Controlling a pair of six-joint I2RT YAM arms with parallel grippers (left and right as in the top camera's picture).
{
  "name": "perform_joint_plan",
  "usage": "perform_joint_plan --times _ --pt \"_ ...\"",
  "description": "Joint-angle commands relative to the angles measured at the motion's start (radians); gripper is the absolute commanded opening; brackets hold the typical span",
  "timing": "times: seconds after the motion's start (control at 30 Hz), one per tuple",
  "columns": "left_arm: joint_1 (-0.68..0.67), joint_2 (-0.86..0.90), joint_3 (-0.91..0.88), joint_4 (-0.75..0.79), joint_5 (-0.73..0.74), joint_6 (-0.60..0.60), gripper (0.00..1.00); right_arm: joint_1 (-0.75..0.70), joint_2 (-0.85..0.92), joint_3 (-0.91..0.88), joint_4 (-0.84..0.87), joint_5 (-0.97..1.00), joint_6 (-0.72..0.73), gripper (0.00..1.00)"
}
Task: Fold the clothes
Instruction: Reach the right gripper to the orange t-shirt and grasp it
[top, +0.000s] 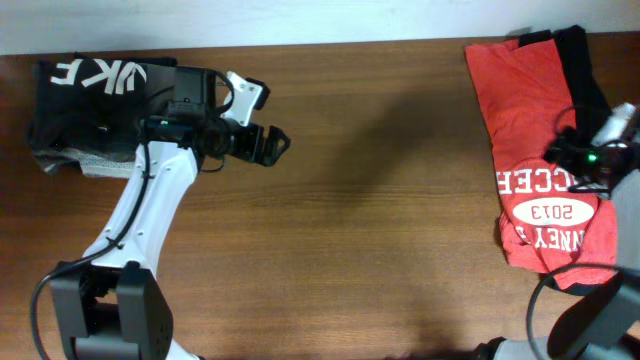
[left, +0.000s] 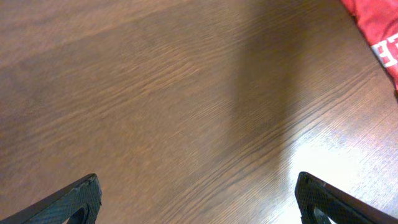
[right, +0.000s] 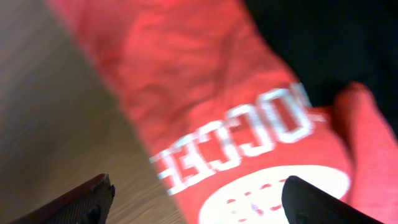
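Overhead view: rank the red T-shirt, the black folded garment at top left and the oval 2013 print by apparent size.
1. red T-shirt, largest
2. black folded garment, though the left arm hides part of it
3. oval 2013 print, clearly smallest

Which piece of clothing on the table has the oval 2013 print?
The orange-red T-shirt at the right end of the table; the folded black garment at the left end shows only big white letters.
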Motion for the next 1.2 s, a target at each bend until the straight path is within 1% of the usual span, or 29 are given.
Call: perform_joint_plan --times 0.0,0.07,0.17,0.47,0.6,0.7,0.73,0.77,0.87,0.9,0.97,1.0,1.17 --pt "-0.022 0.000 0.020 0.026 0.020 0.023 0.99 -0.076 0.063 0.014 0.019 0.063 0.039 0.86" --pt "-0.024 0.000 0.020 0.033 0.020 0.023 0.99 -0.099 0.092 0.013 0.040 0.084 0.039 0.82" --pt "-0.024 0.000 0.020 0.020 0.020 0.023 0.99 -0.132 0.151 0.013 0.064 0.114 0.040 0.81" --pt "-0.024 0.000 0.020 -0.012 0.020 0.023 0.99 -0.198 0.232 0.013 0.090 0.137 0.040 0.80" --pt "-0.024 0.000 0.020 -0.013 0.020 0.023 0.99 -0.206 0.257 0.011 0.102 0.137 0.051 0.80" --pt "-0.024 0.000 0.020 -0.012 0.020 0.023 0.99 -0.203 0.285 0.009 0.105 0.136 0.051 0.74" --pt "-0.024 0.000 0.020 -0.013 0.020 0.023 0.99 -0.202 0.305 0.005 0.105 0.136 0.051 0.69" --pt "-0.024 0.000 0.020 -0.013 0.020 0.023 0.99 -0.202 0.317 0.003 0.105 0.136 0.051 0.66" --pt "-0.024 0.000 0.020 -0.013 0.020 0.023 0.99 -0.202 0.340 0.003 0.106 0.112 0.059 0.41" --pt "-0.024 0.000 0.020 -0.012 0.020 0.023 0.99 -0.202 0.339 0.003 0.107 0.103 0.062 0.27" --pt "-0.024 0.000 0.020 -0.012 0.020 0.023 0.99 -0.202 0.332 0.006 0.108 0.102 0.082 0.06" --pt "-0.024 0.000 0.020 -0.012 0.020 0.023 0.99 -0.202 0.327 0.010 0.106 0.098 0.087 0.04" --pt "-0.024 0.000 0.020 -0.012 0.020 0.023 0.99 -0.202 0.257 0.059 0.065 0.053 0.089 0.04"
